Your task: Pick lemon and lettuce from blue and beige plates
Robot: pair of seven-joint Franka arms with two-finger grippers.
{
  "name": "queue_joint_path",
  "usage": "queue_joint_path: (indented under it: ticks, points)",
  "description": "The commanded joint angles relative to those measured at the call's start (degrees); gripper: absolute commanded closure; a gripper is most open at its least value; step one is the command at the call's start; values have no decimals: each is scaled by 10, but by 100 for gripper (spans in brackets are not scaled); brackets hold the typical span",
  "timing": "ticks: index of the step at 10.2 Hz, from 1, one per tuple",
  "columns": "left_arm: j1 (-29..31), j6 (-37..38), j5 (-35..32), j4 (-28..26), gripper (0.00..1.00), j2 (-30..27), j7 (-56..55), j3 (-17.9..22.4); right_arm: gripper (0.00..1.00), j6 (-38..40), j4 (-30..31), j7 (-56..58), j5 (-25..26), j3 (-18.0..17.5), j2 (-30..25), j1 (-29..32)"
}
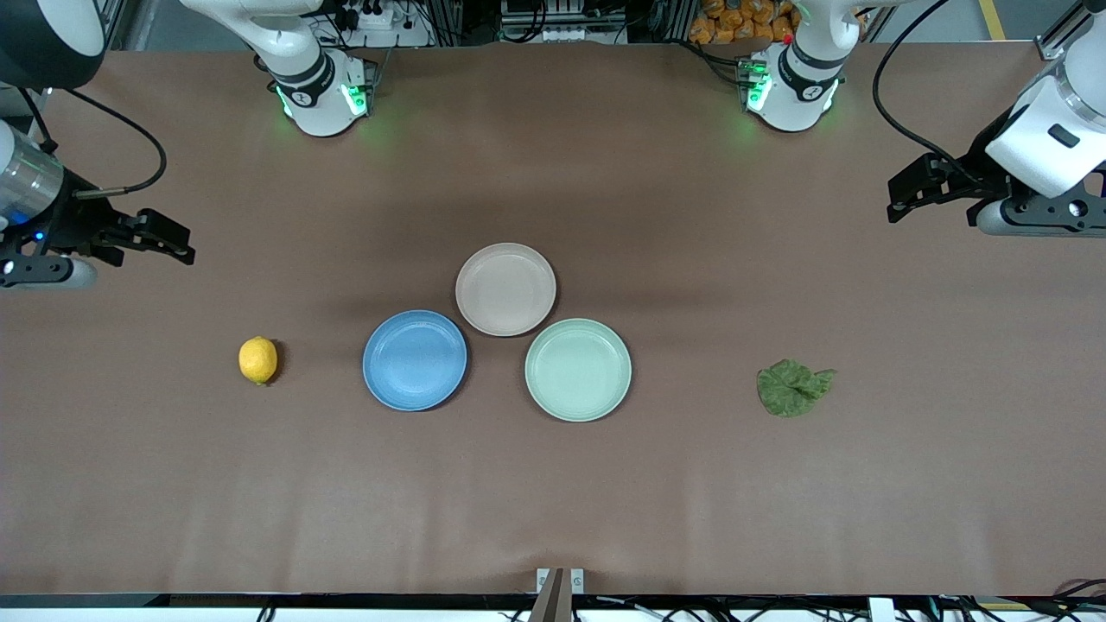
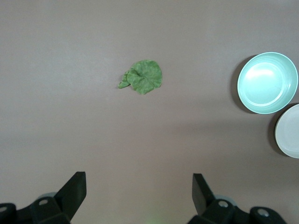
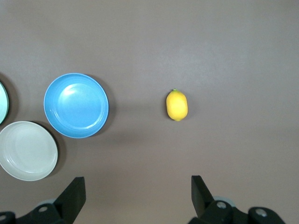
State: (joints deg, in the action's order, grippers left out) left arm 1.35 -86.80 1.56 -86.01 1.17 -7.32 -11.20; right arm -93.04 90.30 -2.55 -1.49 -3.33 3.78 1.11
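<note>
The lemon (image 1: 258, 359) lies on the bare table, well apart from the right gripper (image 1: 168, 235), which hangs spread wide and empty over the right arm's end. The blue plate (image 1: 415, 360) sits beside the lemon, close to the beige plate (image 1: 505, 288). The lettuce (image 1: 792, 388) lies on the table well apart from the left gripper (image 1: 916, 188), likewise spread and empty, with the mint plate (image 1: 578, 370) beside it.

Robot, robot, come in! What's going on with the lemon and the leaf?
Both grippers open, left, right, holding nothing. Lemon and lettuce on the table, off the plates. Nothing in the way.
</note>
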Motion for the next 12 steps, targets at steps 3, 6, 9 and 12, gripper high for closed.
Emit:
queue_joint_path:
  ticks: [3, 6, 9, 12]
  points:
    - [4, 10, 13, 8, 0, 1, 13, -1, 0, 15, -83, -11, 4, 4, 32, 28]
    - [4, 10, 11, 8, 0, 1, 14, -1, 0, 9, -104, 20, -5, 3, 31, 41]
    - [4, 10, 6, 9, 0, 1, 20, -2, 0, 14, -122, 21, 3, 3, 29, 46]
    - [4, 10, 5, 9, 0, 1, 67, 0, 0, 59, -121, 25, 38, -1, 26, 42]
